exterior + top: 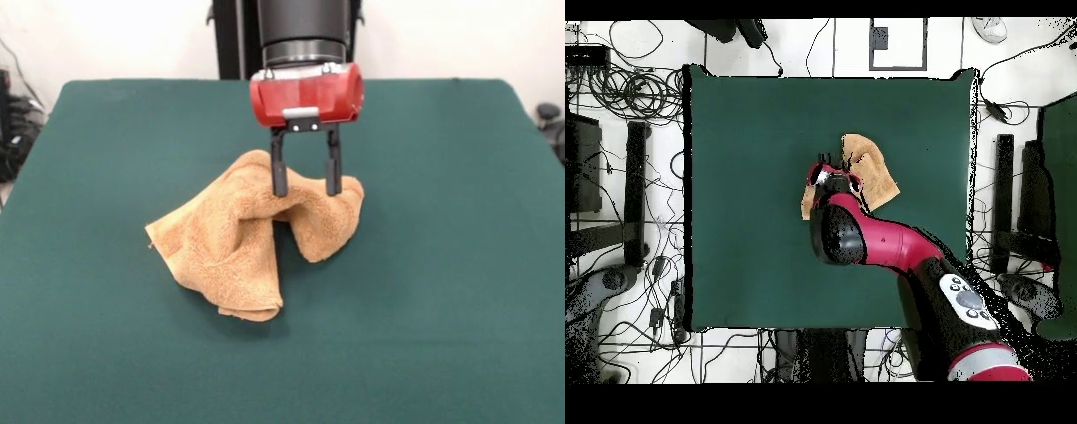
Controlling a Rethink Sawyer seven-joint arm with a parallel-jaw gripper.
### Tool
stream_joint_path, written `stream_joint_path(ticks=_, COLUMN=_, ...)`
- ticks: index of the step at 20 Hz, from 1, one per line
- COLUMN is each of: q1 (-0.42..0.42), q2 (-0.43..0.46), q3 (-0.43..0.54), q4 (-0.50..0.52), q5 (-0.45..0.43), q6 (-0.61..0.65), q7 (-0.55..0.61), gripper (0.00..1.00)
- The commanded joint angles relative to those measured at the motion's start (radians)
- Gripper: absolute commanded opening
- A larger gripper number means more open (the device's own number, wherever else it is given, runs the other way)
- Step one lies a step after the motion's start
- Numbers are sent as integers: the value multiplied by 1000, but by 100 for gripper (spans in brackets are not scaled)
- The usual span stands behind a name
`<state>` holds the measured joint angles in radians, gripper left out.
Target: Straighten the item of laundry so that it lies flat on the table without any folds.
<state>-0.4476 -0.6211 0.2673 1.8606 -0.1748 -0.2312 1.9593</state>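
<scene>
Towel point(238, 238) bunched near centre of table point(459, 265) — partly hidden.

From overhead, middle of towel masked by arm point(895, 245); care tag not made out. Gripper point(305, 187) tilted over raised fold, fingers apart, tips touching cloth — grip itself unclear. Well clear of all four edges; bare green felt on every side.

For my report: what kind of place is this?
Probably a robotics lab: a Sawyer arm works a towel on a green-covered table, with cables across the floor.
</scene>
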Motion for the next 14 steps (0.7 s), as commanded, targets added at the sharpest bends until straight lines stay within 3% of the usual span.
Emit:
stream_joint_path(ticks=1, q1=-1, q2=65, q3=158, q4=32, q5=-34, q6=124, q7=108, gripper=100)
stream_joint_path(ticks=7, q1=14, q2=46, q3=152, q4=46, q5=-8, q6=135, q7=120, gripper=100)
stream_joint_path(ticks=14, q1=-95, q2=147, q3=344, q4=65, q5=-14, q6=196, q7=124, gripper=100)
